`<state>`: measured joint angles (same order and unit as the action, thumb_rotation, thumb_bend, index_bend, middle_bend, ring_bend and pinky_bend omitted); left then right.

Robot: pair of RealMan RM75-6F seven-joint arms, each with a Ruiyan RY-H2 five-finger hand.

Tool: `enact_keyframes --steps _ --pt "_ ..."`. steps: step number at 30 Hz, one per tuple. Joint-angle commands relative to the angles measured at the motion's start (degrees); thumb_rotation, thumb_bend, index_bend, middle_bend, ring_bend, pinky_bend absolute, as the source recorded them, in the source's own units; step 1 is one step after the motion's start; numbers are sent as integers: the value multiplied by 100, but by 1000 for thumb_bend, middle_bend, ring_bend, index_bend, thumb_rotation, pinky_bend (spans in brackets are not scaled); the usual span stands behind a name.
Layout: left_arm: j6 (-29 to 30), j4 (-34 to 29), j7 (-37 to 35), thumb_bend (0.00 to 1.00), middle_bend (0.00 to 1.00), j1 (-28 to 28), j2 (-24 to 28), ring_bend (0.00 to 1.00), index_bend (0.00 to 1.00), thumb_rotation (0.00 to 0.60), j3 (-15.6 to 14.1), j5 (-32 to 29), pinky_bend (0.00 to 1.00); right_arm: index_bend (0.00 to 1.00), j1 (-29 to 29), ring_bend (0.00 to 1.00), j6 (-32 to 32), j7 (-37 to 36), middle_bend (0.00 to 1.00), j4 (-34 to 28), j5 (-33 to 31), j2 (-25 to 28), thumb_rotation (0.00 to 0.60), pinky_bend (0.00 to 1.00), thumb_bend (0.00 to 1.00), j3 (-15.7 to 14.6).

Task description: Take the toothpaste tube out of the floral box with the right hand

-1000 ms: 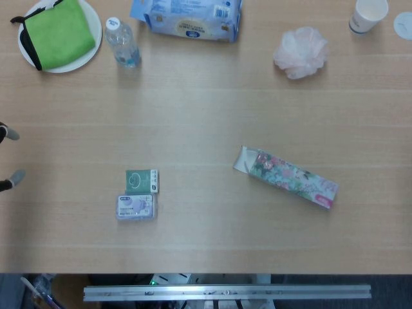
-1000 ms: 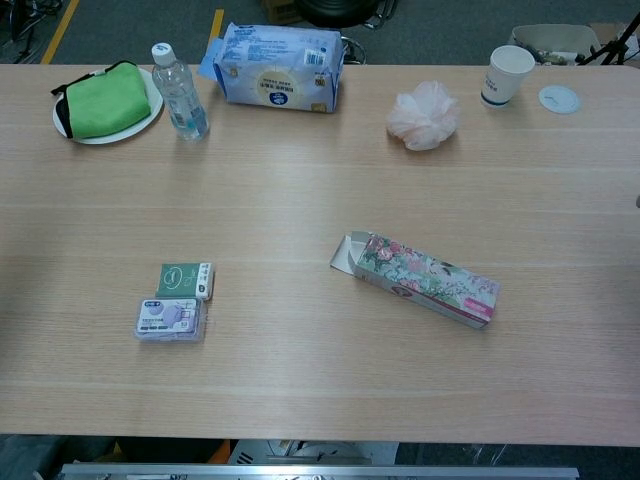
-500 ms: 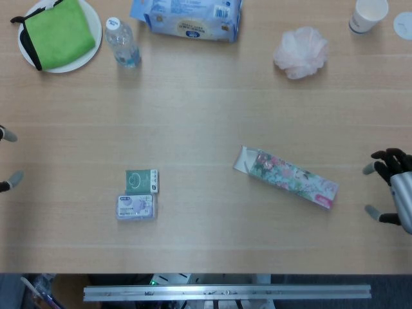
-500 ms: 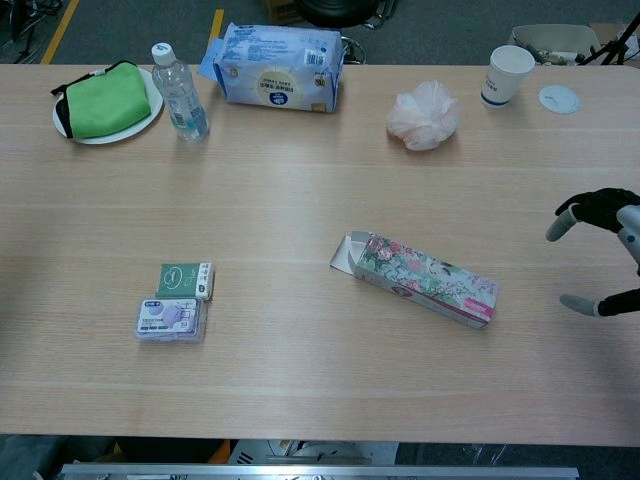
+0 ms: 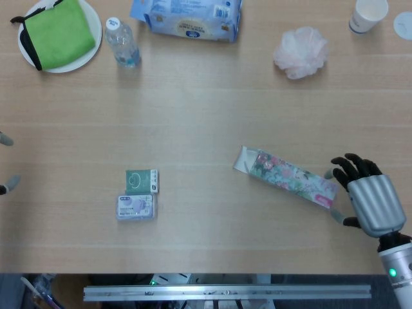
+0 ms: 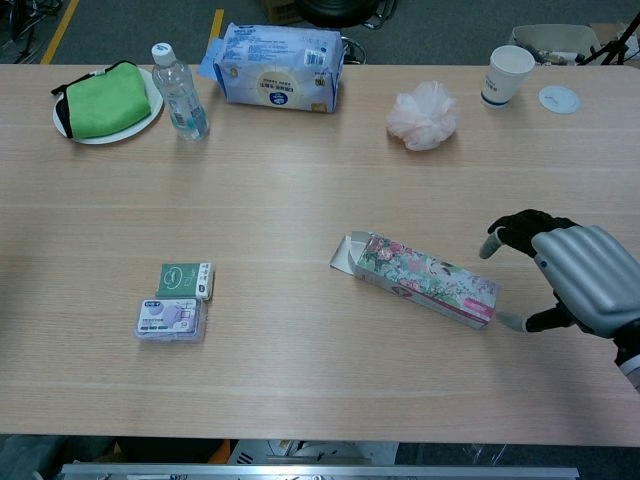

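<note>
At the far left edge of the head view we see only two grey fingertips of the left hand [image 5: 5, 184], apart from each other with nothing between them; the chest view does not show this hand at all. Along the back of the table [image 6: 300, 180] we count, from the left, one white plate [image 6: 140, 125] carrying one green pouch [image 6: 103, 100], one water bottle [image 6: 180, 90], one blue pack of wipes [image 6: 280, 68], one pink bath pouf [image 6: 424, 114], one paper cup [image 6: 508, 74] and one small white lid [image 6: 559, 97]. The chest view shows the cup and lid whole, while the head view cuts the lid at its right edge.

Nearer to us on the left lie two small packets, touching: one green card packet [image 5: 141, 181] and, just in front of it, one pale purple case [image 5: 136, 207].

Right of centre lies the single floral box [image 5: 290, 177], flat on the table and angled, its open flap end pointing left and its pink end pointing right. We cannot see the toothpaste tube in either view, so we cannot tell where in the box it sits.

The right hand [image 5: 368, 199] is just beside the box's pink end, palm down, fingers spread and holding nothing. In the chest view its thumb tip reaches almost to the box's right end; we cannot tell whether it touches.
</note>
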<state>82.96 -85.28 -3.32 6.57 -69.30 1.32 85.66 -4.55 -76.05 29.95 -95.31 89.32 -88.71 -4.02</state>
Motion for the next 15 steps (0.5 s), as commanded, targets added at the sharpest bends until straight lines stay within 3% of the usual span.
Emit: enact_keyframes --steps 1,15 --pt "-5 32 -46 120 349 -13 -2 323 393 600 -12 -2 526 329 22 143 37 224 230 20 -142 -164 600 244 0 12" --pt "-39 139 -339 120 352 -48 12 327 396 600 -61 28 534 246 132 88 -61 838 170 590 -493 -1095 600 215 0 89"
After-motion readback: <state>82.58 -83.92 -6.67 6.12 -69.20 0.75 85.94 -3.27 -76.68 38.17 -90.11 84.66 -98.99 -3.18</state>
